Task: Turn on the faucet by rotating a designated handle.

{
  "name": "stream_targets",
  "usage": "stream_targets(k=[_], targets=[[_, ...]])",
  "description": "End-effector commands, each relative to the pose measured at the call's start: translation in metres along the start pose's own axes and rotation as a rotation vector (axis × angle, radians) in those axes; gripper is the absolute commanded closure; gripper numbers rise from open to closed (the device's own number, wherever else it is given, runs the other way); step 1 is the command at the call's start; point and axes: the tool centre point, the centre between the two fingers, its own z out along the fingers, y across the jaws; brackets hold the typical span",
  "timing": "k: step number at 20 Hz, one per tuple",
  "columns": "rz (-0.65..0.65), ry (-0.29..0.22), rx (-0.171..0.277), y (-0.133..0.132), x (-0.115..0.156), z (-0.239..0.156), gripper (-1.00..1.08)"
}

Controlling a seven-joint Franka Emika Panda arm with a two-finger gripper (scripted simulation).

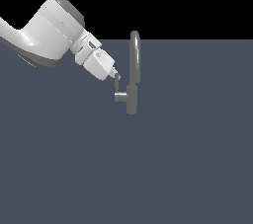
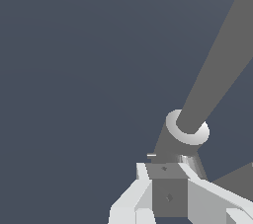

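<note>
The faucet (image 1: 134, 60) is a slim grey tap whose tall arched spout rises from a short base. Its handle (image 1: 118, 94) is a short stub on the exterior view's left of the base, ending in a thin upright rod. My gripper (image 1: 116, 76) comes in from the exterior view's upper left. Its narrow tip sits right at the top of that rod, and the fingers look closed on it. In the wrist view the gripper (image 2: 168, 173) shows white fingers (image 2: 202, 193) around a grey block. Just beyond them a long grey bar of the faucet (image 2: 217, 60) runs away from a pale ring.
The faucet stands on a flat dark blue-grey floor (image 1: 188, 168) that fills both views. My white arm (image 1: 44, 33) takes up the exterior view's upper left. Nothing else shows.
</note>
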Motion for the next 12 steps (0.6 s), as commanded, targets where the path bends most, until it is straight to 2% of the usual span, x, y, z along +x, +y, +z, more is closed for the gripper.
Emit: stream_targets(k=[1,12], targets=[[-0.001,0.000,0.001,0.006,0.000,-0.001,1.08],[0.000,-0.001,0.001,0.037,0.006,-0.007,1.08]])
